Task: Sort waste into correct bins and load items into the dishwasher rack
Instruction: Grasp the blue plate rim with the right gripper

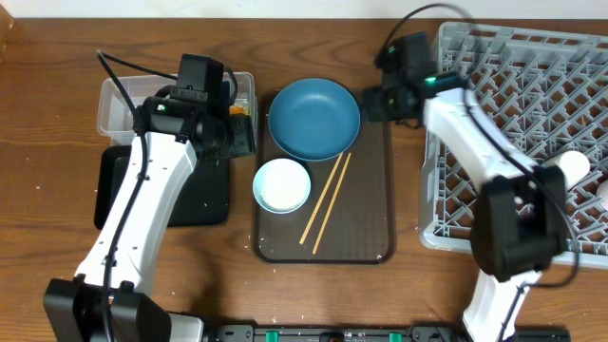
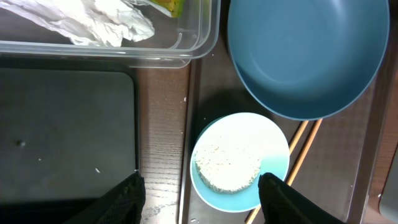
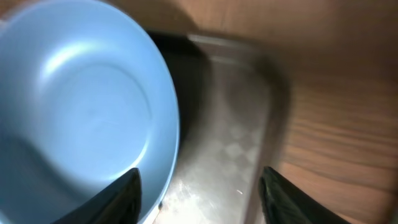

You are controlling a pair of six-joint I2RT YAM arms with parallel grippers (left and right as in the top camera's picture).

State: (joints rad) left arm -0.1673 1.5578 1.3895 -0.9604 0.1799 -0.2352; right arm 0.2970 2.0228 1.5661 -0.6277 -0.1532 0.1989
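Tissue [image 2: 93,22], crumpled and white, lies in the clear tub [image 1: 119,104] at the far left of the table [image 1: 57,190]. The yellow-green snack wrapper [image 2: 169,6] sits beside it at the tub's right end, its orange end showing from overhead. Just in front of the tub is the black tray [image 1: 209,195], partly hidden under the left arm; a white speck or two shows on its dark floor.

The left gripper [image 2: 202,199] hangs over the gap between the black tray and the brown serving tray [image 1: 366,209]. Its fingers are spread wide and hold nothing. In the left wrist view the white bowl [image 1: 281,185] lies between the two fingertips, and the right one overlaps the bowl's lower rim — whether it touches cannot be told.

The bowl stands at the left side of the serving tray, with a flat patch of rice [image 2: 227,167] in its bottom. Behind it, at the tray's far end, the blue plate [image 1: 313,119] rests right side up and looks bare. The chopsticks [image 1: 325,199] lie side by side on the tray just right of the bowl, slanting from the plate's edge toward the near end.

The right gripper [image 3: 200,193] hovers at the plate's right rim, over the tray's far right corner. Its fingers are parted and grip nothing — the plate's edge runs past the left fingertip.

Farthest right stands the grey dishwasher rack [image 1: 513,57]. One white cup [image 1: 573,165] sits in it beside the right arm, and a second cup [image 1: 602,195] shows at the picture's edge.
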